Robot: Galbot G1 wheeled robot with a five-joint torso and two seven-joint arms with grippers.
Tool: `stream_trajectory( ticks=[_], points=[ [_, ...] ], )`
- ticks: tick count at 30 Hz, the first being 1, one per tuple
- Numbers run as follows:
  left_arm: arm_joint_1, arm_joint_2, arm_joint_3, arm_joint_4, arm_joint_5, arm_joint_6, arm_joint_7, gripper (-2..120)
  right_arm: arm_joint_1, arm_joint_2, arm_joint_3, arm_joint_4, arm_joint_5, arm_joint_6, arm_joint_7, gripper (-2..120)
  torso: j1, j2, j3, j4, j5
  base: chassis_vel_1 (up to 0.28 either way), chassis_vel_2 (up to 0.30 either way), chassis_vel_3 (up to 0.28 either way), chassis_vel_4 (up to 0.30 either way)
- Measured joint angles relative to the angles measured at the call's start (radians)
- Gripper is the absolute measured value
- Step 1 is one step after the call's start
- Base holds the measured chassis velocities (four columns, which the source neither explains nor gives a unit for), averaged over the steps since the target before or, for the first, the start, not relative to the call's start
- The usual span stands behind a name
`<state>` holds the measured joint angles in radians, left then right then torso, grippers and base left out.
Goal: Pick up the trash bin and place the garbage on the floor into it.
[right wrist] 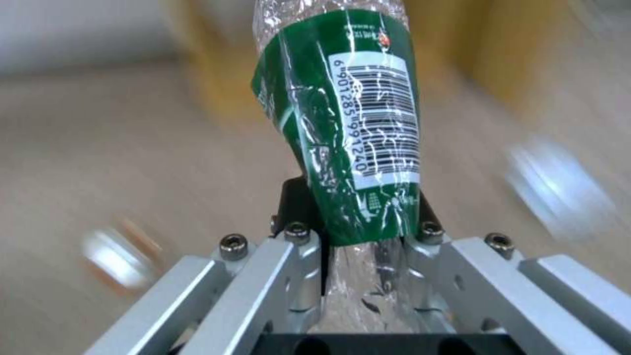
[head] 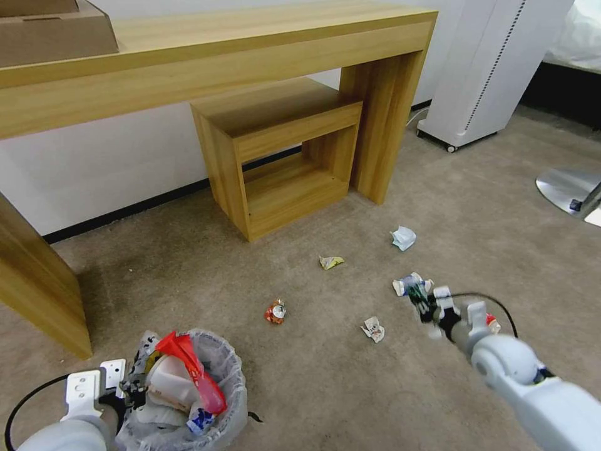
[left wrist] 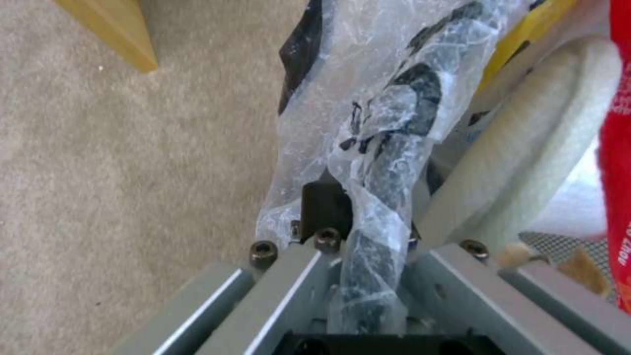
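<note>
At the lower left of the head view, the trash bin (head: pixel 216 382), lined with a crinkled clear bag, hangs from my left gripper (head: pixel 128 391). That gripper (left wrist: pixel 355 231) is shut on the bagged rim (left wrist: pixel 394 143). Inside lie a white slipper (left wrist: pixel 526 148), a red wrapper (head: pixel 191 369) and a blue-white carton (head: pixel 200 418). My right gripper (head: pixel 429 307) is shut on a clear bottle with a green label (right wrist: pixel 342 123), held above the carpet. On the floor (head: pixel 313 388) lie a red wrapper (head: pixel 275 311), a yellow wrapper (head: pixel 330 262) and crumpled white papers (head: pixel 404 238) (head: pixel 373 329).
A long wooden desk (head: pixel 250 44) runs along the wall, with a small wooden stool (head: pixel 282 156) under it and its leg (head: pixel 37 282) at left. A white appliance (head: pixel 488 69) and a chrome round base (head: pixel 566 188) stand at right.
</note>
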<state>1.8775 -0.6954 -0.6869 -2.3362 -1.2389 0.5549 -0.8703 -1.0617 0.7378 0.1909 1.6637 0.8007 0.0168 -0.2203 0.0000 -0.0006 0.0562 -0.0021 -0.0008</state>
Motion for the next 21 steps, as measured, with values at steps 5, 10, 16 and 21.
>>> stream_trajectory(
  ticks=[5,10,16,21],
  points=[
    [-0.010,0.019,-0.021,-0.003,-0.045,-0.008,-0.015,0,0.103,0.027,-0.118,0.034,0.145,0.170,-0.195,11,0.000,0.000,0.000,0.0000,0.0001,0.000,0.000,0.000,0.000],
    [-0.041,0.051,-0.054,-0.035,-0.160,-0.016,-0.065,0,0.214,0.082,-0.277,0.066,0.207,0.230,-0.303,11,0.000,0.000,0.000,0.0003,0.0008,0.000,0.000,0.000,0.000],
    [-0.065,0.108,-0.124,-0.088,-0.385,-0.006,-0.132,0,0.378,0.140,-0.441,0.049,0.252,0.236,-0.373,11,0.000,0.000,0.000,0.0001,0.0001,0.000,0.000,0.000,0.000],
    [-0.080,0.162,-0.161,-0.109,-0.537,0.002,-0.176,0,0.482,0.191,-0.566,-0.019,0.273,0.239,-0.424,11,0.000,0.000,0.000,0.0001,0.0002,0.000,0.000,0.000,0.000]
  ],
)
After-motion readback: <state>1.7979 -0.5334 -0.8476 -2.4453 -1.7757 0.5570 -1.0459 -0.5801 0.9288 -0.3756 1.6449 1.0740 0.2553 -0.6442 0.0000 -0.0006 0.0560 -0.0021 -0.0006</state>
